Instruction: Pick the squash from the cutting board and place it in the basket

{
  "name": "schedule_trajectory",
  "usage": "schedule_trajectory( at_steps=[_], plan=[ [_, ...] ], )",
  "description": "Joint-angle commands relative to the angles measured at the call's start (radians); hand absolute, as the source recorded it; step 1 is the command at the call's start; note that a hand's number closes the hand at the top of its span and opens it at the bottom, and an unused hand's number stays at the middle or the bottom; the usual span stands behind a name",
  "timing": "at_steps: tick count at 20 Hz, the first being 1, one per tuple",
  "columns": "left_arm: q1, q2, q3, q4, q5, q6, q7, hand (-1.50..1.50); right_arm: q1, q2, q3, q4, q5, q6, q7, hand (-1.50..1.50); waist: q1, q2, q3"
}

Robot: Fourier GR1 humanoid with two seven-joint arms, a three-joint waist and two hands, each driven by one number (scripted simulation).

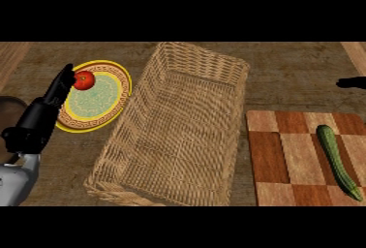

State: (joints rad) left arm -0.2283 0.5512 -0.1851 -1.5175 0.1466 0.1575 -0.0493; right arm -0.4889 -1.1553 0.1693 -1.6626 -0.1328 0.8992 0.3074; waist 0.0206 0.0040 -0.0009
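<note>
Two hands show, one at each side of the counter (300, 68). The left hand (44, 109) rises from the lower left edge, its fingers straight and together, pointing up along the left rim of a plate (107, 104); it holds nothing. The tips of those fingers reach up beside a tomato (84, 80) that sits on the upper left part of the plate. Whether they touch the tomato cannot be told. The plate is round with a yellow rim and a patterned brown band around a pale green middle, and it lies near the left edge of the counter.

Just right of the plate stands a long woven basket (136, 160), set at a slant, its near end toward the lower edge of the counter and its far end toward the upper middle. Nothing lies inside it.

At the right edge of the counter lies a cutting board (275, 155) made of light and dark brown wooden squares. Its left edge is near the basket's right wall but apart from it. The squash (337, 160), long, thin and dark green, lies on the right part of the board, running from the board's upper middle down to its lower right corner.

Only a small black part of the right hand (352, 82) shows at the right edge, above the board and well apart from the squash; whether its fingers are apart or together cannot be told.
</note>
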Motion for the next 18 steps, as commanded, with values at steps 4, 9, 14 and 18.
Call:
schedule_trajectory(
  at_steps=[4,9,14,18],
  plan=[
    [-0.039,-0.039,0.016,0.023,-0.045,-0.018,0.029,0.00,-0.041,0.100,0.045,0.137,0.237,0.094,-0.140,-1.50,-0.007,0.001,0.001],
    [0.022,-0.055,0.032,-0.026,-0.061,-0.029,0.026,0.00,0.049,0.146,0.081,0.171,0.448,0.003,-0.304,-1.50,-0.009,-0.002,0.002],
    [0.066,-0.071,0.061,-0.020,-0.076,-0.047,-0.012,0.00,0.087,0.208,0.132,0.165,0.546,-0.015,-0.279,-1.50,-0.013,-0.004,0.001],
    [0.006,-0.053,0.122,0.002,-0.058,-0.112,0.016,0.00,0.033,0.210,0.119,0.249,0.620,0.041,-0.357,-1.50,-0.011,-0.002,0.001]
  ],
)
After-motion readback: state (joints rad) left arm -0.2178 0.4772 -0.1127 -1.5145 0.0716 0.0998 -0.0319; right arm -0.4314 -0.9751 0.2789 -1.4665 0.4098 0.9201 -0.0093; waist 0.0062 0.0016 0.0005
